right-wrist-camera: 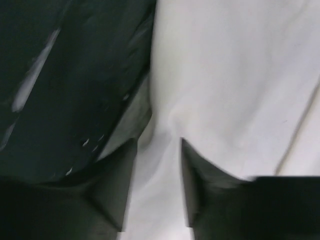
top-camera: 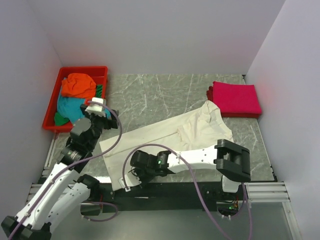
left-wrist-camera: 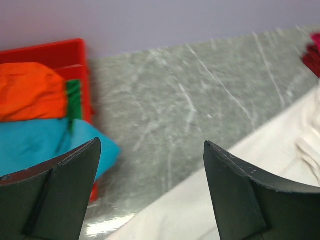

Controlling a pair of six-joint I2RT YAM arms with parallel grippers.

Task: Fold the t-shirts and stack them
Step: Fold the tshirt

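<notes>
**Cream shirt spread across the bench, right pincer at its near hem**

The grey, marble-patterned bench (top-camera: 165,92) carries everything. The cream shirt (top-camera: 165,135), the largest piece, lies open and slanted. It runs from the near-left edge up toward the far-right corner, with its cloth mostly flat. There are soft creases and a bunched fold near its far end.

At the far-left corner sits a red tray (top-camera: 51,111). It holds a crumpled orange shirt (top-camera: 79,85) on top, a teal shirt (top-camera: 67,106) nearer the front and a strip of green cloth (top-camera: 100,91) beside them. The teal shirt spills over the tray's right wall.

At the far-right corner a pink shirt (top-camera: 237,98) lies folded into a neat rectangle. A red edge shows under its left side.

The left pincer (left-wrist-camera: 150,145) hangs by the tray's near-right corner above bare bench. Its jaws are spread wide and hold nothing.

The right pincer (right-wrist-camera: 157,142) is down at the cream shirt's near-left edge, by the bench's near edge. Its jaws are a narrow gap apart. Pale cloth shows through the gap, and nothing is visibly clamped.
</notes>
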